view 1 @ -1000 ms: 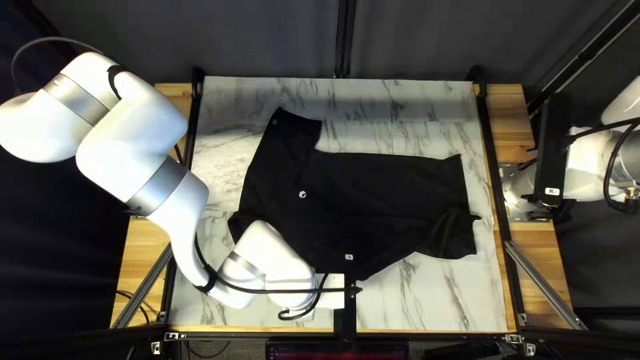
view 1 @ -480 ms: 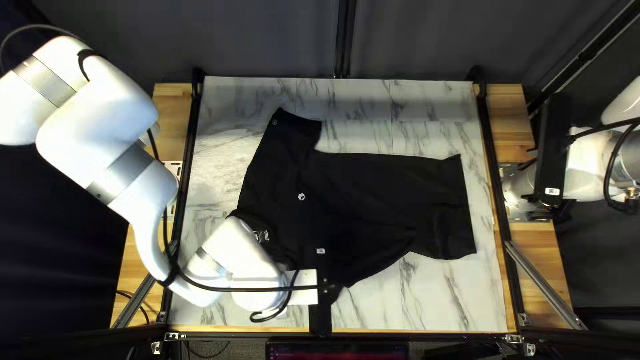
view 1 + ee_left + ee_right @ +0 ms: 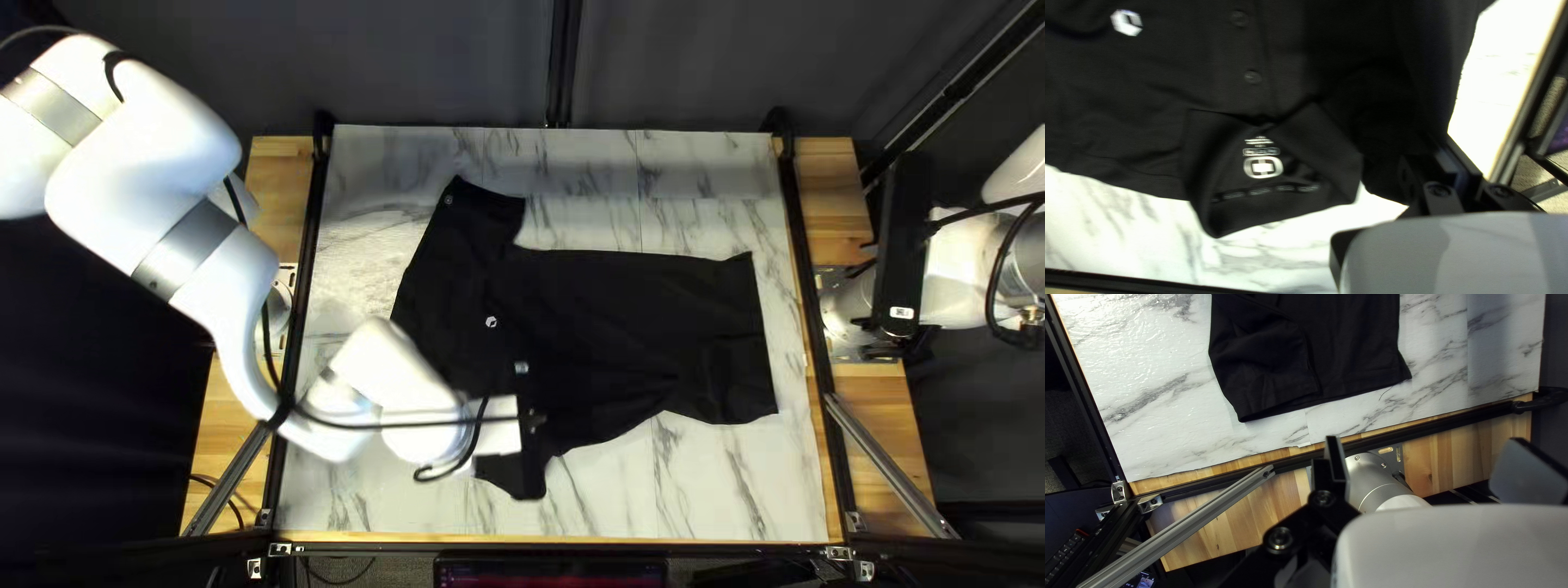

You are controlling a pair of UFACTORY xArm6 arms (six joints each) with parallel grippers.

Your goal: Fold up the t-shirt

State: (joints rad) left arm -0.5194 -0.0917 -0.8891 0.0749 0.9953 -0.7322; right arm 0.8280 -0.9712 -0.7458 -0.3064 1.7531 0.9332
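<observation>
The black t-shirt (image 3: 631, 316) lies with its hem toward the right of the top left view, its far sleeve spread out. My left gripper (image 3: 526, 436) is over its near side, fingertips hidden from above. In the left wrist view the left gripper (image 3: 1441, 157) is shut on cloth of the near shoulder or sleeve; the collar (image 3: 1317, 163) of the t-shirt (image 3: 1154, 81) lies beside it. My right gripper (image 3: 902, 240) hangs off the table's right edge. Seen from its wrist, the right gripper (image 3: 1426, 465) stands open and empty, short of the hem of the t-shirt (image 3: 1350, 359).
Black rails (image 3: 807, 283) run along the sides of the marble-patterned tabletop (image 3: 718, 479). Metal struts (image 3: 887, 463) slant away from the near corners. My left arm (image 3: 234, 327) reaches over the table's near left part.
My left arm has moved left, then a little toward the far edge, and the shirt's near side has shifted left with it. The right arm looks still.
</observation>
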